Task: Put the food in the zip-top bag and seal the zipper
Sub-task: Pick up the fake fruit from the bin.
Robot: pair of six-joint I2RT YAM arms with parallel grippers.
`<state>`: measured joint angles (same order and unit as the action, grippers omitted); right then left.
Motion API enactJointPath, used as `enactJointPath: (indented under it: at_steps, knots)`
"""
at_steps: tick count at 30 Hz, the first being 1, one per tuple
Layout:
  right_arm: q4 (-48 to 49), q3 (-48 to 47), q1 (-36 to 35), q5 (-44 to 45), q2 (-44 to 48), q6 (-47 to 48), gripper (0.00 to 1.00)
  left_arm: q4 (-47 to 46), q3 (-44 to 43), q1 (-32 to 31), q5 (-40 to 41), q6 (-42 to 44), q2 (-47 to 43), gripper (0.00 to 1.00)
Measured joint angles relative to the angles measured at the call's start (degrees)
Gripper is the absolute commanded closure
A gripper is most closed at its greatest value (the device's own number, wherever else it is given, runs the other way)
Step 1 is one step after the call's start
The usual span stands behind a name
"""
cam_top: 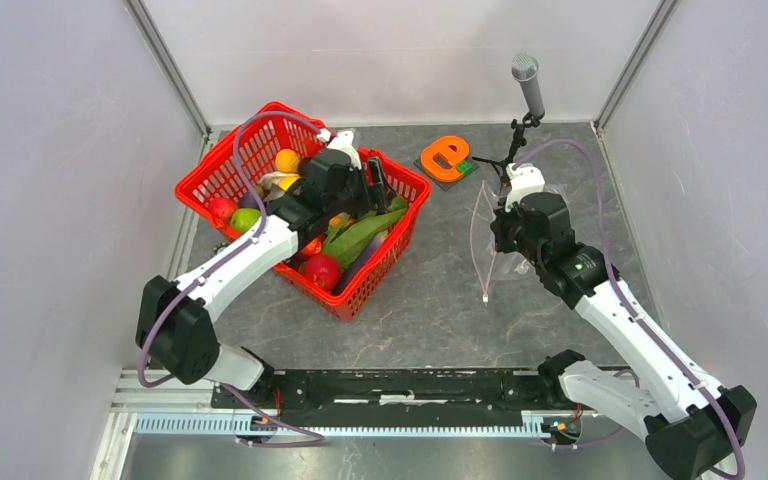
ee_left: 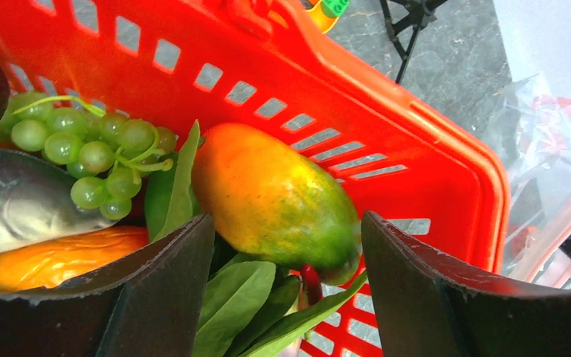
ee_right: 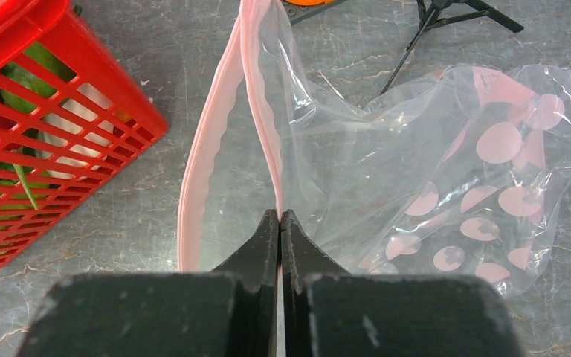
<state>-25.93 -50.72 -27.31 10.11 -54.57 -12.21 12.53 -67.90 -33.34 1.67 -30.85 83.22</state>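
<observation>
Over the red basket (ee_left: 386,134), the left claw (ee_left: 286,227) hangs open above a mango (ee_left: 271,197), needing to move down before closure, while the right claw (ee_right: 279,219) pinches the zipper (ee_right: 262,111).

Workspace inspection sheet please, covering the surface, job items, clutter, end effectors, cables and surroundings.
Surface: grey marbled table.
Job's things: zip-top bag is held up by the right gripper, mouth open, looks empty; zipper is unsealed. A mango, grapes and green leaves sit in the red basket.
Clutter: orange letter-shaped block; microphone on a small tripod.
Grippers: left end effector is open over the mango, contact unclear; right end effector is shut on one lip of the zipper.
Cables: purple cables loop along both arms.
Surroundings: pale walls on three sides.
</observation>
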Motion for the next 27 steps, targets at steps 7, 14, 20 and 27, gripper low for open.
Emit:
enactJointPath:
  at_steps: [7, 14, 20, 27]
  knots:
    - [0.13, 0.00, 0.00, -0.55, -0.02, -0.04, 1.00, 1.25, 0.79, 0.00, 1.29, -0.22, -0.22, 0.19]
    - [0.22, 0.00, 0.00, -1.33, -0.02, -0.17, 1.00, -1.66, 1.42, 0.00, 1.36, -1.73, 2.19, 0.20]
    - [0.22, 0.00, 0.00, -1.70, -0.02, -0.31, 1.00, -5.49, 3.02, 0.07, 1.29, -3.87, 3.48, 0.33]
    - [0.22, 0.00, 0.00, -1.70, 0.24, -0.59, 1.00, -12.26, 8.15, 0.13, 1.22, -4.55, 0.92, 0.69]
